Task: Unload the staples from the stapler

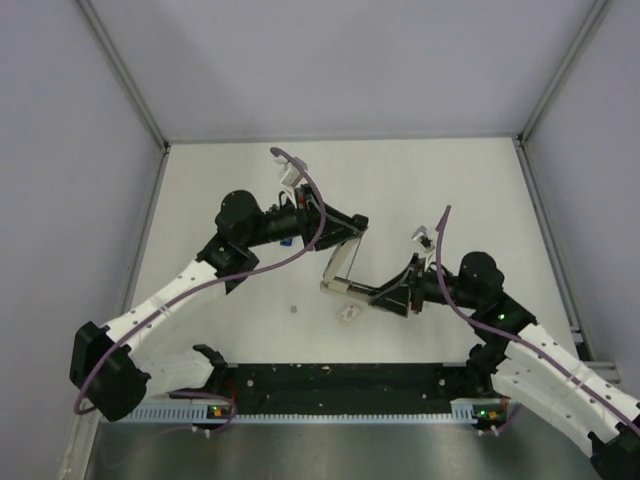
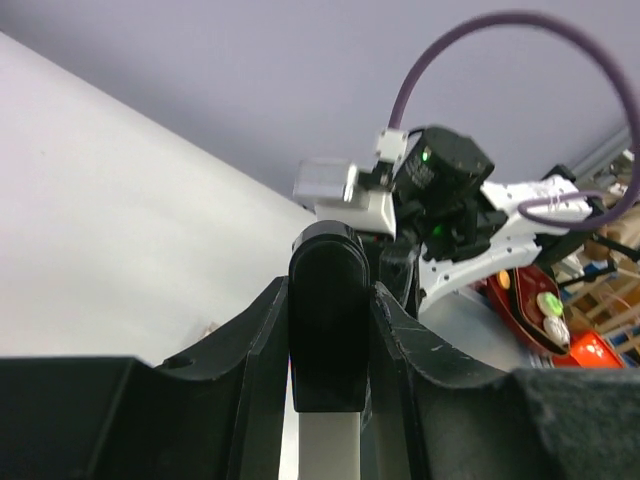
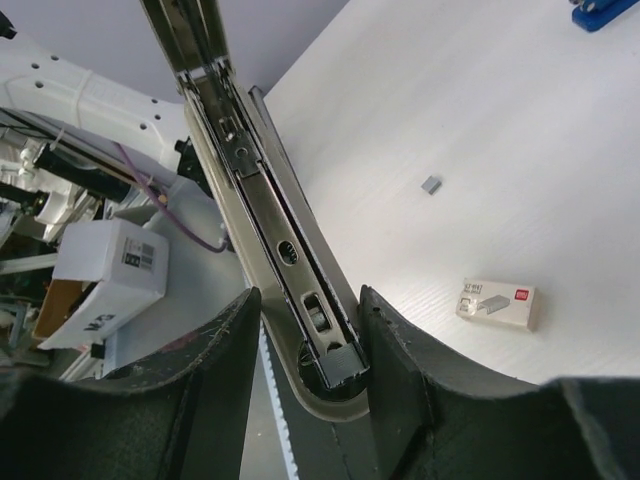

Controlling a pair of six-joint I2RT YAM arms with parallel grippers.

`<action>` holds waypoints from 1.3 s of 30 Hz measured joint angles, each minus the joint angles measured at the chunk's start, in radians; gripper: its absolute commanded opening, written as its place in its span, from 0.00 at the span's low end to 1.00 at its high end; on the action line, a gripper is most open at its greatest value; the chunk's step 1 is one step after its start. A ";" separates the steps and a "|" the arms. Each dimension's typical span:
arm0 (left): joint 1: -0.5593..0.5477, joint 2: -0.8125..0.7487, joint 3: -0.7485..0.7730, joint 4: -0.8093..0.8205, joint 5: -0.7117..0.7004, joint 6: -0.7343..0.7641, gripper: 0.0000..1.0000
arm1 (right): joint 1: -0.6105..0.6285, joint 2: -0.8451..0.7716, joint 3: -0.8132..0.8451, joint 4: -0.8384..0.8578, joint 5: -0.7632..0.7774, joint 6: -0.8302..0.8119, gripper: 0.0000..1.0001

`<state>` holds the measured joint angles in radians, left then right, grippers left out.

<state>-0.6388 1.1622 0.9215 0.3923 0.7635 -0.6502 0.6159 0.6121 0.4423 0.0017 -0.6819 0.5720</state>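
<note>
The stapler (image 1: 338, 268) is held above the table, swung wide open in a V. My left gripper (image 1: 346, 228) is shut on its black-tipped top arm (image 2: 328, 300), which fills the gap between the fingers (image 2: 255, 350) in the left wrist view. The right gripper (image 1: 388, 296) is shut on the end of the metal base and open magazine (image 3: 285, 250), with a finger against each side. The staples (image 1: 294, 310) lie on the table as a tiny grey speck, left of the stapler; the right wrist view has them as staples (image 3: 431, 185) too.
A small whitish staple box (image 1: 348, 316) lies on the table just below the stapler, also visible as the box (image 3: 497, 303) from the right wrist. A blue object (image 3: 605, 12) sits farther back. Grey walls enclose the table; a black rail (image 1: 340, 385) runs along the near edge.
</note>
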 measured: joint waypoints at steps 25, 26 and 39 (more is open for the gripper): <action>0.040 0.274 0.002 0.304 -0.417 -0.101 0.00 | 0.017 0.539 -0.033 0.542 0.026 0.370 0.45; 0.042 0.284 0.009 0.300 -0.432 -0.098 0.00 | 0.017 0.561 -0.017 0.549 0.026 0.385 0.45; 0.054 0.386 0.103 0.107 -0.758 -0.083 0.00 | 0.019 0.830 0.057 0.716 0.011 0.573 0.49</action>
<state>-0.5850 1.5478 1.0241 0.4992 0.0059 -0.7334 0.6353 1.4422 0.4995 0.7181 -0.6704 1.1454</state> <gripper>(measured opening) 0.386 0.483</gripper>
